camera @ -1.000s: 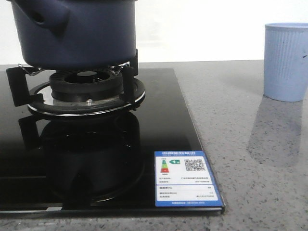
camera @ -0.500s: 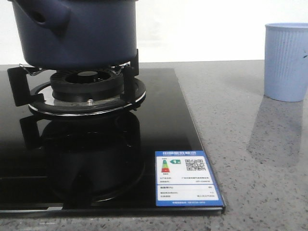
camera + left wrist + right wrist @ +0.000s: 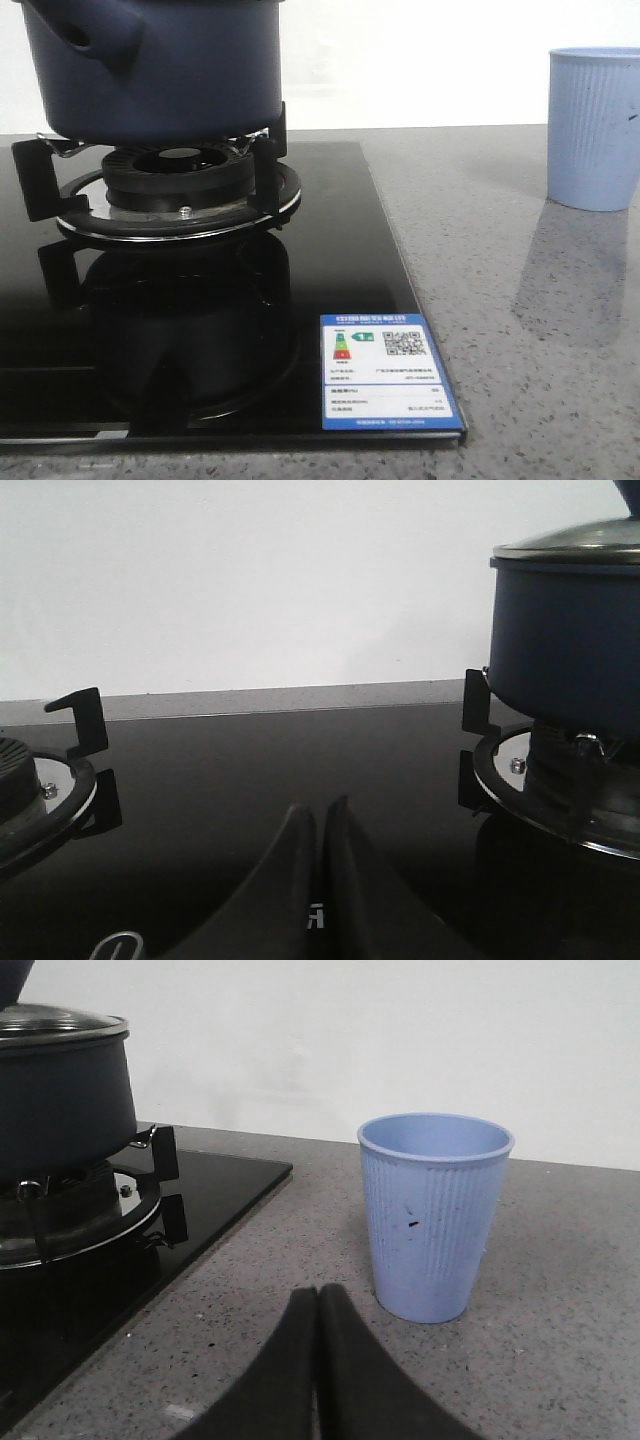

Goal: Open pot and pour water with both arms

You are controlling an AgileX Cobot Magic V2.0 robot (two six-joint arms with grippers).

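The dark navy pot [image 3: 160,65] stands on the burner grate [image 3: 170,185] at the back left, its stubby hollow handle [image 3: 95,35] facing me. Its glass lid [image 3: 575,542] rests on the pot [image 3: 565,645], and the lidded pot [image 3: 60,1085] also shows in the right wrist view. A pale blue ribbed cup [image 3: 595,125] stands on the counter to the right. My left gripper [image 3: 322,810] hovers shut and empty over the black hob glass, left of the pot. My right gripper [image 3: 318,1295] is shut and empty above the counter, just short of the cup [image 3: 433,1215].
The black glass hob [image 3: 330,240] carries a blue energy label [image 3: 385,370] at its front right corner. A second burner [image 3: 40,790] lies to the left. Grey speckled counter [image 3: 520,330] surrounds the hob, with a white wall behind.
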